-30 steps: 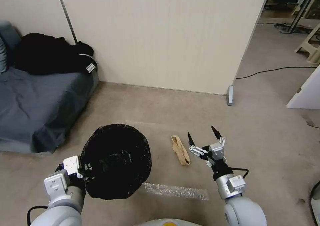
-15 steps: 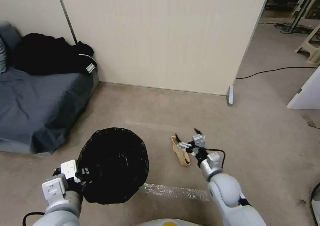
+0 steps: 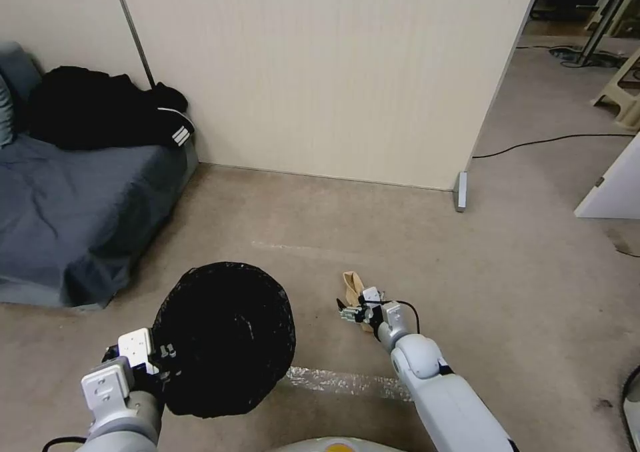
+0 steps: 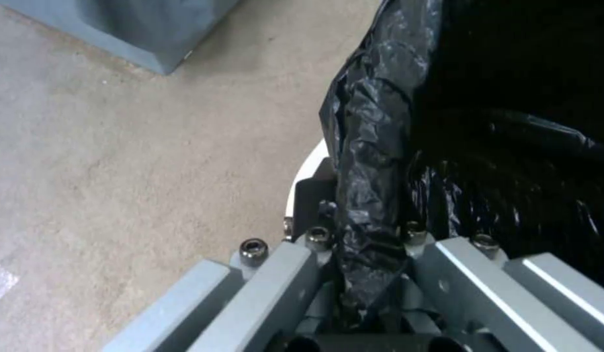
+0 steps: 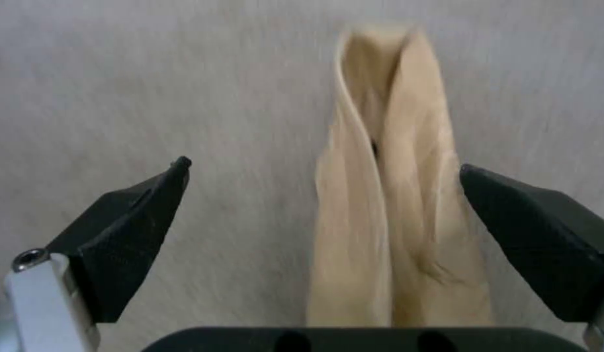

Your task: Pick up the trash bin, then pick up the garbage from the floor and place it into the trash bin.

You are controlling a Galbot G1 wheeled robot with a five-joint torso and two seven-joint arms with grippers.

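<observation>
The trash bin (image 3: 223, 339) hangs low at my left, its black liner (image 4: 380, 122) folded over a white rim (image 4: 307, 168). My left gripper (image 3: 167, 359) is shut on that rim, pinching liner and rim edge between its fingers (image 4: 315, 244). A folded tan wrapper, the garbage (image 3: 351, 283), lies on the floor to the bin's right. My right gripper (image 3: 352, 311) is down at floor level over it, open. In the right wrist view the wrapper (image 5: 393, 220) lies between the two black fingertips (image 5: 139, 215), closer to one of them, and neither touches it.
A grey-blue sofa (image 3: 67, 219) with black clothes (image 3: 100, 115) stands at the left. A beige partition (image 3: 320, 72) closes the back, with its foot (image 3: 460, 192) on the floor. A shiny tape strip (image 3: 347, 382) lies near me. A cable (image 3: 547, 142) and white furniture (image 3: 613, 185) are at the right.
My right arm has dropped and reached left, bringing its open gripper from beside the wrapper down around it. The bin in my left gripper has sunk slightly toward me.
</observation>
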